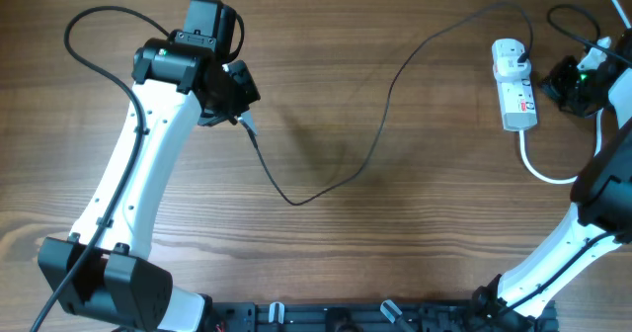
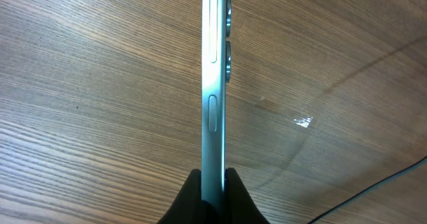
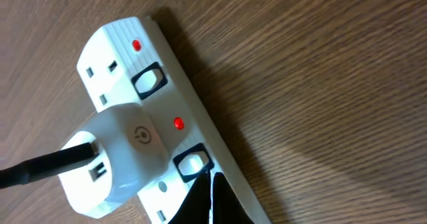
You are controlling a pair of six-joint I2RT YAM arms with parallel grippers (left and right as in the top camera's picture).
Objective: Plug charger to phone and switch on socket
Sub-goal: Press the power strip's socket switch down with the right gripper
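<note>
L arm (image 1: pixel 148 164) rises from its base at the lower left of the overhead frame and leans up-right, wrist bent over near the upper left. L gripper (image 2: pixel 213 184) is clamped on the phone (image 2: pixel 213 84). In the wrist view the phone stands edge-on up the middle of the frame, w/ side buttons facing the camera, lens bumps on its right side and its lower end pinched btwn the black fingers (image 2: pixel 187 201). It sits above the table (image 1: pixel 395 263), not lying on it.

The charger (image 1: pixel 385 105) leaves the L gripper in the overhead, dips toward frame centre, then curves up-right to the socket (image 1: pixel 514 100) at the upper right. Whether its tip sits in the phone I can't tell, since the gripper hides that end. The other end goes into a white plug (image 3: pixel 127 151) seated in the socket's nearer outlet.

R arm (image 1: pixel 563 243) climbs from the bottom right along the right edge, wrist folded back in toward the socket. R gripper (image 3: pixel 210 194) has its fingers pressed together w/ nothing btwn them, and its tip is at the nearer switch (image 3: pixel 191 163), touching or just shy of it. There's a red dot (image 3: pixel 178 124) just above that switch, and a second switch (image 3: pixel 148 81) further up.
</note>
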